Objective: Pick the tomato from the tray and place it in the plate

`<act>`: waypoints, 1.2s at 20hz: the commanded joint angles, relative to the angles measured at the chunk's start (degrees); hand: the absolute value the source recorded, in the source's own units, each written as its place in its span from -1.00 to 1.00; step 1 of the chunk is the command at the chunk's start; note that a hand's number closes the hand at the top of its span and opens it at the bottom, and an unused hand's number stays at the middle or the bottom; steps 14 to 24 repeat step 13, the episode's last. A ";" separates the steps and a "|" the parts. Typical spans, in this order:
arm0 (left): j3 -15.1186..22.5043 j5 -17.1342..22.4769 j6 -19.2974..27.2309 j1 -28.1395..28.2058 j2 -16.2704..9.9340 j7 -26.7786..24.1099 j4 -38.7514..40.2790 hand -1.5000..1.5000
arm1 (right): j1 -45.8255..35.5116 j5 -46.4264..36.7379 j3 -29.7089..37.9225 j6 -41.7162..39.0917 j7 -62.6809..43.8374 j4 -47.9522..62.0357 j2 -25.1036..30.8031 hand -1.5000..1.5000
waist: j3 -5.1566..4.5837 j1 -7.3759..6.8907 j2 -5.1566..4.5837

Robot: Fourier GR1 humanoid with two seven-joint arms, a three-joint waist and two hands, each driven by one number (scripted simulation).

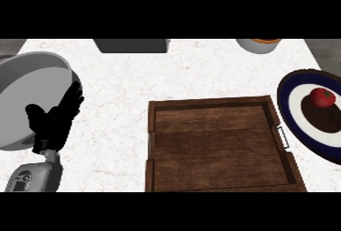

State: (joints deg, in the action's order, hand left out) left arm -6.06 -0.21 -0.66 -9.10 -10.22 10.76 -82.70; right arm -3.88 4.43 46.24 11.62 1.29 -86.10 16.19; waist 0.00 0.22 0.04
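Tomato (323, 97) sits on plate (293, 118), upper part of dark centre, plate just right of wooden tray (220, 144). Tray w/ nothing in it. Left hand (54, 118) well left of tray, fingers straight & spread, pointing up, holding nothing, overlapping rim of grey pan (30, 90). Tomato far from that hand, whole tray between them. Right hand not visible. Beyond tray: dark grey box (131, 45), grey pot w/ orange rim (258, 44) at counter (120, 85) far edge.

A white, faintly veined marble bench (120, 85) fills most of the view under even light. Beyond its far corners, dark grey floor (325, 49) shows at left and right.
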 commanded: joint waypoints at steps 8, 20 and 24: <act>-1.11 0.74 -2.04 2.20 -0.50 0.79 -2.66 0.00 | 5.21 3.04 1.02 -0.99 6.46 7.24 1.80 -1.00 | 0.02 -0.22 -0.01; -1.66 -1.39 -1.10 -0.58 0.16 -5.01 6.16 0.00 | 8.37 4.40 1.57 -2.81 2.39 4.24 3.36 -1.00 | -0.01 0.09 -0.06; -1.66 -1.39 -1.10 -0.58 0.16 -5.01 6.16 0.00 | 8.37 4.40 1.57 -2.81 2.39 4.24 3.36 -1.00 | -0.01 0.09 -0.06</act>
